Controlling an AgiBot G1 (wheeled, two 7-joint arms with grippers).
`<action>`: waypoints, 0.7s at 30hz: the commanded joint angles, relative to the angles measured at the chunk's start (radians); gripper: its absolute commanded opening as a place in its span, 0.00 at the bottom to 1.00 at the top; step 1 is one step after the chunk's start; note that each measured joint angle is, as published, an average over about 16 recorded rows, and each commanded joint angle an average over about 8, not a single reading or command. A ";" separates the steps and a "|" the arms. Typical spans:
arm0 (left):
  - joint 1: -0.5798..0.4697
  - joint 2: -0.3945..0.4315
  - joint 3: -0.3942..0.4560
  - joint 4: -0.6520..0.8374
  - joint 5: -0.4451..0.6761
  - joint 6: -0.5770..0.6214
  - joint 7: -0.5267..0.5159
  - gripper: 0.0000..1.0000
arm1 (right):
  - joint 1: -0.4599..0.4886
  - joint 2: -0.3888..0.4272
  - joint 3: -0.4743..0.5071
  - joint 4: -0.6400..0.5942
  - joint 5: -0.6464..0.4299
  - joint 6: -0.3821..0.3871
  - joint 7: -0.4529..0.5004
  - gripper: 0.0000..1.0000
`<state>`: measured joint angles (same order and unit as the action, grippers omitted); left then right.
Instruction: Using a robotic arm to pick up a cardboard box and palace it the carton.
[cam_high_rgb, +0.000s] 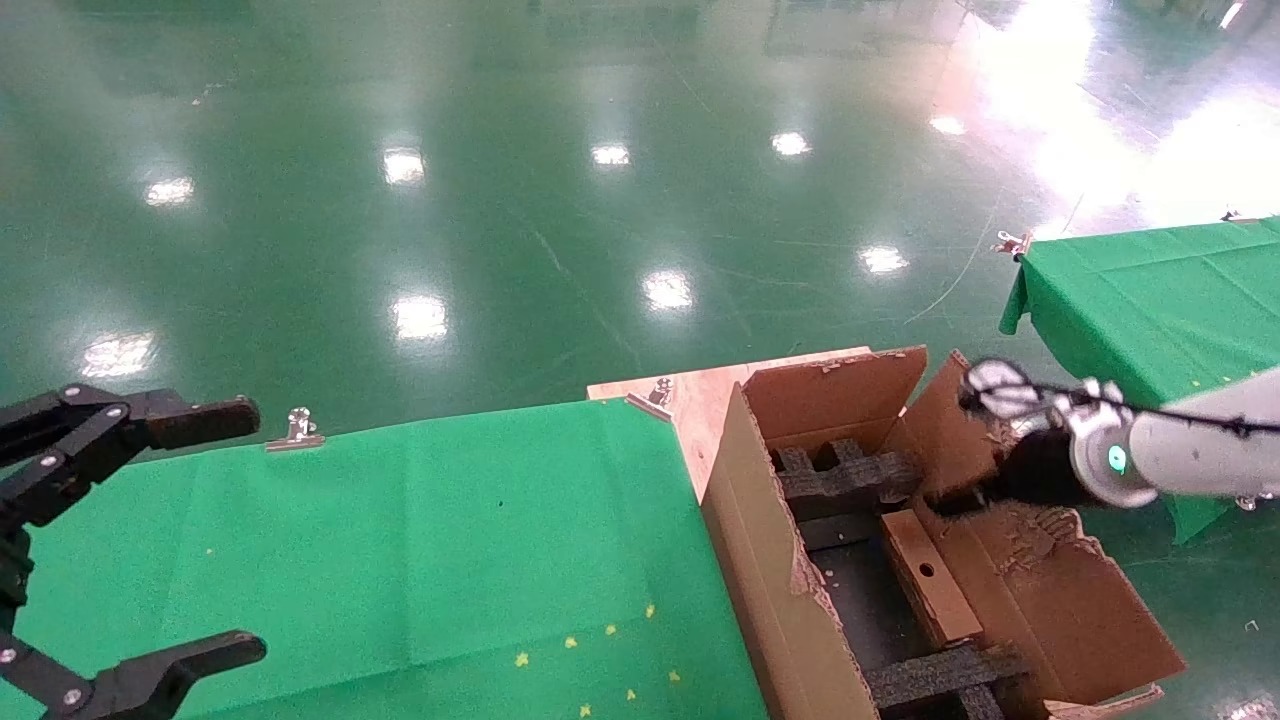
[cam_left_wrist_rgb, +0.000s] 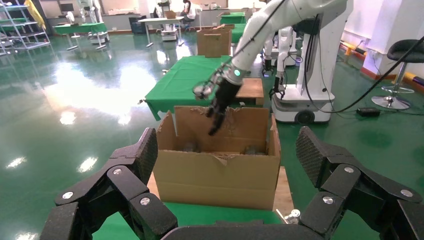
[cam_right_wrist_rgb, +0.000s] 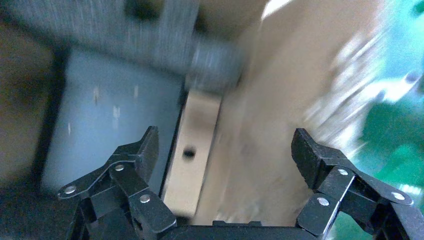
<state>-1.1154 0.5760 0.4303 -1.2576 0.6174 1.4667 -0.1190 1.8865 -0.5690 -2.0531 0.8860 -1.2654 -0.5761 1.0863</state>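
The small brown cardboard box (cam_high_rgb: 925, 575) with a round hole lies inside the large torn carton (cam_high_rgb: 770, 560), against its right wall, between black foam inserts (cam_high_rgb: 845, 480). My right gripper (cam_high_rgb: 955, 500), on the white arm with the green ring light, hangs open and empty over the carton's far end. In the right wrist view the holed box (cam_right_wrist_rgb: 192, 155) lies below the spread right gripper (cam_right_wrist_rgb: 225, 145), apart from the fingers. The left wrist view shows the carton (cam_left_wrist_rgb: 215, 175) with the right gripper (cam_left_wrist_rgb: 217, 122) above it. My all-black left gripper (cam_high_rgb: 240, 530) is open, parked at the left.
A green-clothed table (cam_high_rgb: 400, 560) adjoins the carton's left side, with metal clips (cam_high_rgb: 295, 430) on its far edge. A wooden board (cam_high_rgb: 690, 400) lies under the carton. A second green table (cam_high_rgb: 1150, 300) stands at the right. Glossy green floor lies beyond.
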 joint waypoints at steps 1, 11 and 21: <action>0.000 0.000 0.000 0.000 0.000 0.000 0.000 1.00 | 0.027 0.001 0.009 0.008 -0.007 0.009 -0.003 1.00; 0.000 0.000 0.000 0.000 0.000 0.000 0.000 1.00 | 0.167 0.023 0.115 0.154 0.052 0.013 -0.125 1.00; 0.000 0.000 0.000 0.000 0.000 0.000 0.000 1.00 | 0.188 0.051 0.219 0.248 0.204 -0.019 -0.251 1.00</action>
<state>-1.1154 0.5757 0.4304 -1.2574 0.6171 1.4664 -0.1189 2.0715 -0.5197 -1.8449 1.1268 -1.0778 -0.5913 0.8465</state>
